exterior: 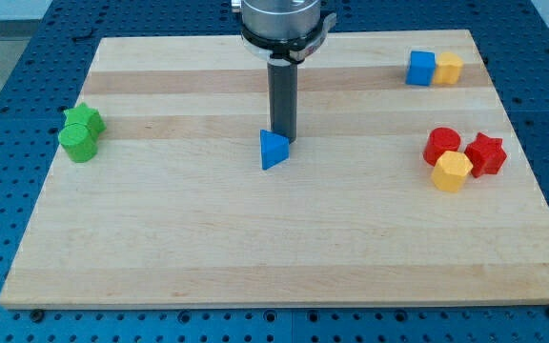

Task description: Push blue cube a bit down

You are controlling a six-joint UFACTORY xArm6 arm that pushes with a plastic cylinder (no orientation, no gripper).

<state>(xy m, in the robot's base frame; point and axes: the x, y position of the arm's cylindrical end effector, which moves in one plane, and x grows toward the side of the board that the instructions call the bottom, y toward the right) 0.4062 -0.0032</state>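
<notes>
The blue cube (420, 68) sits near the view's top right corner of the wooden board (208, 238), touching a yellow block (448, 69) on its right. My tip (284, 143) is near the board's middle, far to the left of and below the blue cube. It stands right beside a blue triangular block (273, 151), at that block's upper right edge.
A red round block (441, 145), a red star-shaped block (485, 153) and a yellow hexagonal block (452, 171) cluster at the view's right. Two green blocks (81, 132) sit together at the left edge.
</notes>
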